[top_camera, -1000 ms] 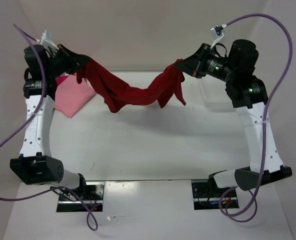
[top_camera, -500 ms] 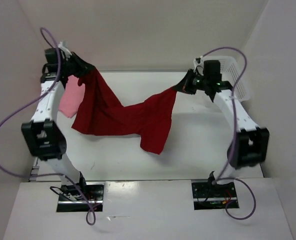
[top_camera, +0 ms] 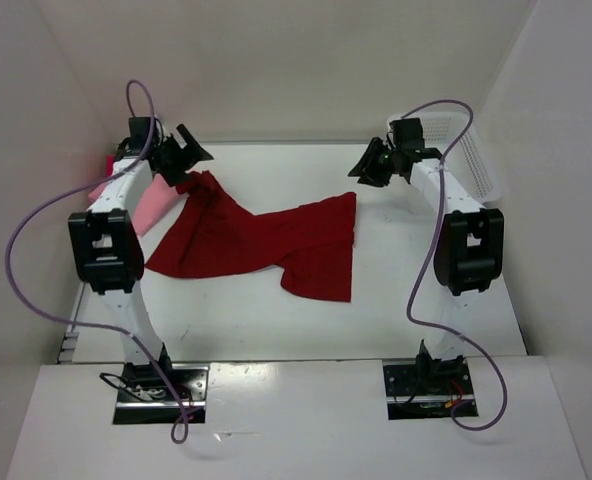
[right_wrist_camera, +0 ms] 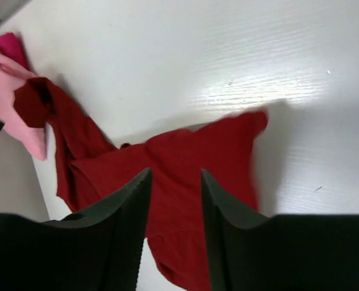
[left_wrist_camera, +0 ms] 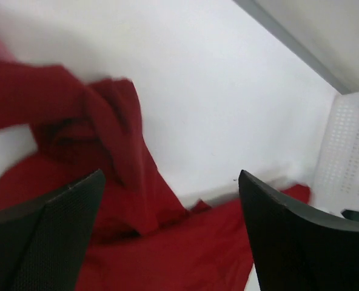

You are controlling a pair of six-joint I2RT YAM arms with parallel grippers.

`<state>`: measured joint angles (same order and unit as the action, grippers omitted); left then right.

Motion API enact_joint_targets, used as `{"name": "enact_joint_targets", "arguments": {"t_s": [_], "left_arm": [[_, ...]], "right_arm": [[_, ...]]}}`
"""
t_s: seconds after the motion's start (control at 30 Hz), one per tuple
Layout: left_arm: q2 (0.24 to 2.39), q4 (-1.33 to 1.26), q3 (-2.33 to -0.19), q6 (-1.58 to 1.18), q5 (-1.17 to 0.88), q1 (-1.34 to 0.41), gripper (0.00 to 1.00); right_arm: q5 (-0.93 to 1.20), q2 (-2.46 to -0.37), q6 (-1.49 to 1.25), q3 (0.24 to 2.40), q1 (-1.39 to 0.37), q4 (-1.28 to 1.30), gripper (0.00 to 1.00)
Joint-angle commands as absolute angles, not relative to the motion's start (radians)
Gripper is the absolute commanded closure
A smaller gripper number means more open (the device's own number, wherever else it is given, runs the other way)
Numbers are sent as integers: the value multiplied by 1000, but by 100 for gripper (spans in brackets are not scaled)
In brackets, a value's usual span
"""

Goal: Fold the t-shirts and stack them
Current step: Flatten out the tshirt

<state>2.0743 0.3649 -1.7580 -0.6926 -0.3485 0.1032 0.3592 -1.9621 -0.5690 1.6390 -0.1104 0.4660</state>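
Jaws apart on both arms, nothing between either pair: left jaws spread wide above the far-left end of the cloth, right jaws parted less, hanging just past its far-right corner

Dark crimson red cloth t-shirt (top_camera: 266, 240) lies loose on the white bench (top_camera: 276, 320), between the two arms, not held by either

Shape: opened out but untidy. Left end bunched and twisted into a ridge, clearest from the left wrist (left_wrist_camera: 100, 127). Middle fairly flat with long creases. Right side has one flap trailing toward the near edge. No clean outline; sleeves and collar not made out

Light pink cloth t-shirt (top_camera: 156, 205) sits at the far-left corner, looks like a flat folded pad; the crimson shirt's bunched end touches it. Sliver of bright magenta-red cloth (right_wrist_camera: 10, 43) just behind the pink; folded or not, cannot tell

White plastic lattice basket (top_camera: 456, 140) at far right; no cloth visible in it

Judgement: task part done. Pink appears finished, magenta probably. Crimson not yet folded: needs smoothing, folding, then placing on the pile
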Motion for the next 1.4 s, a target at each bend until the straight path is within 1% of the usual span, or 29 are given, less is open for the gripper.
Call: {"name": "enact_joint_targets", "arguments": {"t_s": [0.0,0.03,0.07,0.1,0.13,0.17,0.2,0.23,0.27,0.3,0.37,0.43,0.47,0.5,0.53,0.57,0.67,0.97,1.07,1.1,1.13,1.2,1.23,1.27,1.37], "left_arm": [[1837,319,-1613,-664,-269,127,0],[1748,319,-1550,-664,-246,141,0],[1702,310,-1417,-664,-220,152,0],[1656,310,-1351,-664,-219,179,0],[1563,301,-1288,-676,-209,195,0],[1513,292,-1222,-687,-200,215,0],[1465,281,-1087,-715,-189,236,6],[1388,281,-1031,-732,-178,279,43],[1362,296,-988,-744,-143,300,59],[1349,307,-951,-761,-127,319,70],[1338,317,-855,-782,-117,379,84],[1338,266,-792,-819,-129,423,83],[1350,256,-751,-831,-129,464,79],[1350,256,-739,-844,-129,478,65],[1362,226,-730,-856,-115,489,60],[1362,210,-721,-868,-104,489,57],[1399,172,-721,-877,-78,498,57],[1540,121,-730,-877,-77,499,57],[1577,97,-739,-877,-97,499,59],[1577,88,-739,-877,-97,499,62],[1588,87,-739,-877,-97,499,68],[1588,87,-739,-868,-106,499,75],[1588,87,-739,-868,-106,499,84],[1579,98,-753,-868,-115,499,87],[1522,129,-775,-848,-126,499,95]], "right_arm": [[311,-1820,-563,1616,-116,474,55],[298,-1792,-574,1591,-126,474,51],[298,-1763,-584,1563,-126,474,51],[298,-1699,-584,1486,-138,474,51],[298,-1665,-598,1441,-153,448,65],[298,-1634,-607,1398,-163,439,75],[308,-1603,-607,1312,-175,439,84],[308,-1544,-617,1271,-195,428,93],[334,-1514,-617,1187,-205,419,100],[348,-1487,-617,1148,-216,419,100],[367,-1419,-617,1065,-242,410,100],[382,-1370,-626,1020,-259,419,100],[391,-1358,-626,988,-277,419,98],[391,-1348,-626,976,-287,419,94],[391,-1338,-626,963,-287,410,93],[403,-1338,-626,945,-297,410,93],[413,-1325,-617,931,-298,410,90],[404,-1306,-617,922,-298,400,90],[403,-1305,-626,911,-298,400,89],[403,-1305,-626,911,-298,400,88],[393,-1305,-635,911,-298,400,85],[361,-1296,-644,900,-298,414,77],[345,-1296,-655,890,-298,431,69],[312,-1296,-669,890,-298,440,65],[276,-1296,-693,847,-298,471,59]]}}
